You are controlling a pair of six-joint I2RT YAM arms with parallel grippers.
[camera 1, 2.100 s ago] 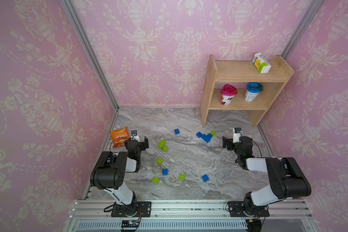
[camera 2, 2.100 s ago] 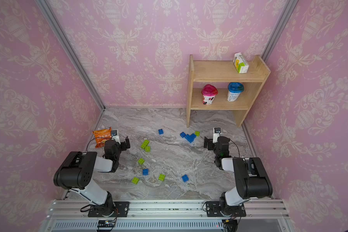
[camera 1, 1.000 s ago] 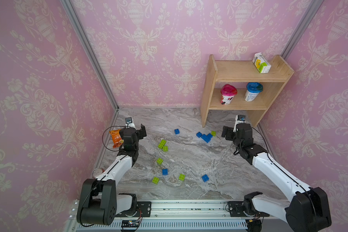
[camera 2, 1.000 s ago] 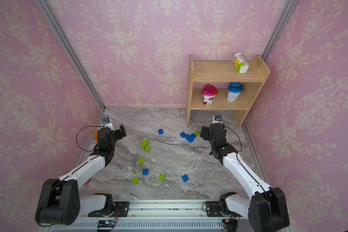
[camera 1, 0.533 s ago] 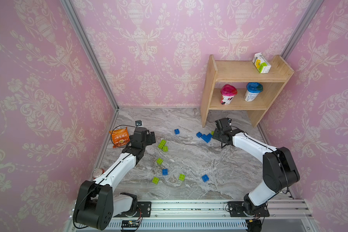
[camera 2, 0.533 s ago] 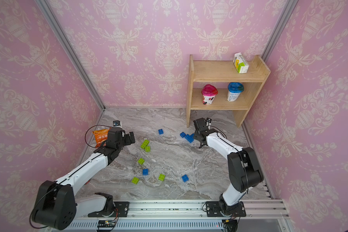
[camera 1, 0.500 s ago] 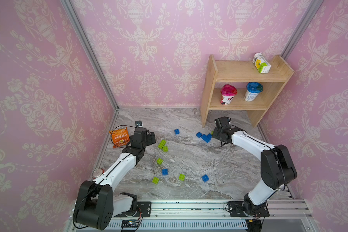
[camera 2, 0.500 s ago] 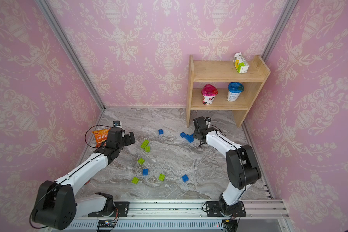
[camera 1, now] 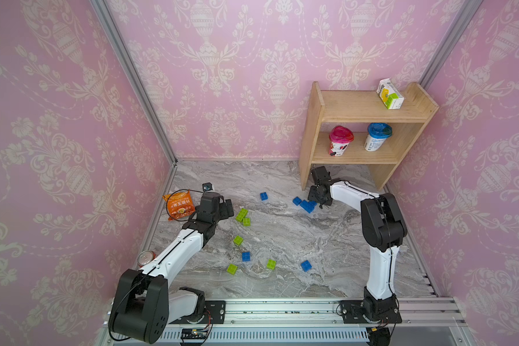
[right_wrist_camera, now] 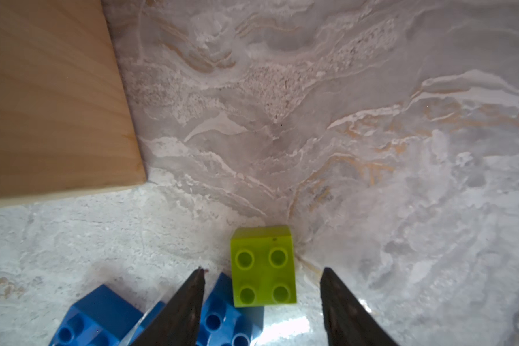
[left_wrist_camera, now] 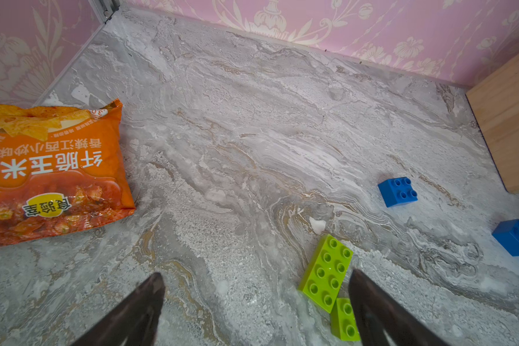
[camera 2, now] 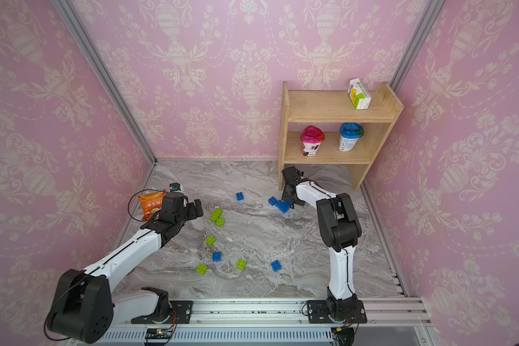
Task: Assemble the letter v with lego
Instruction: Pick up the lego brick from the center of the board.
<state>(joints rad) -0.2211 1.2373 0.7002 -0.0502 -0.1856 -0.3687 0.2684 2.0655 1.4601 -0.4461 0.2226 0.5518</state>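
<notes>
By the shelf (right_wrist_camera: 51,99), right end effector (right_wrist_camera: 262,269) straddles a lime brick (right_wrist_camera: 262,269).

both the left arm (camera 1: 177,248) and the right arm (camera 1: 378,269) have white shells on their long links and bulky, rounded black joint housings. behind the left gripper (camera 1: 227,207) a thin black cable (camera 1: 166,206) loops off the wrist, next to a small camera module (camera 1: 208,187). the fingers (left_wrist_camera: 138,311) are dark and taper to narrow tips. each black base plate (camera 1: 349,314) shows small screws.
</notes>
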